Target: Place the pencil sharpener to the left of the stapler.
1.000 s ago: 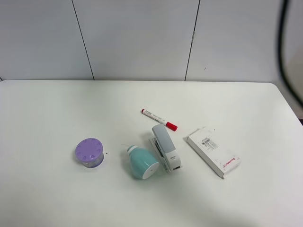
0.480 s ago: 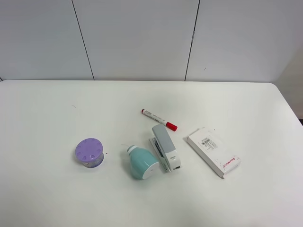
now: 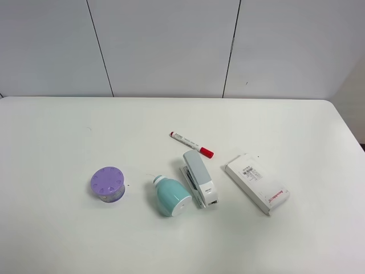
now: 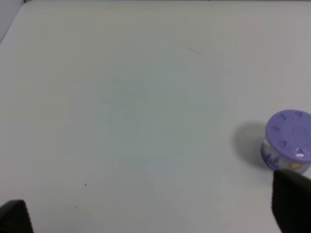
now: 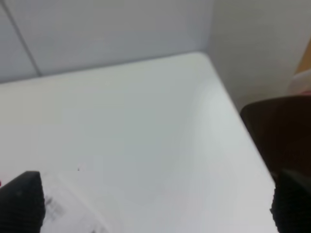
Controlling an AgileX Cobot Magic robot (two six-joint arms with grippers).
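Note:
The teal pencil sharpener lies on its side on the white table, its white round face turned toward the front right. Its right side almost touches the white stapler with the pale grey-blue top arm, which lies just right of it. Neither arm shows in the exterior high view. In the left wrist view, my left gripper is open above bare table, its dark fingertips far apart. In the right wrist view, my right gripper is also open, with nothing between its fingers, over the table's far right corner.
A purple round container stands left of the sharpener and also shows beside one finger. A red-capped marker lies behind the stapler. A flat white box lies to its right. A dark brown object sits past the table's right edge.
A dark arm part seen at the right edge of the exterior high view one second ago has left the view. The objects on the table have not moved.

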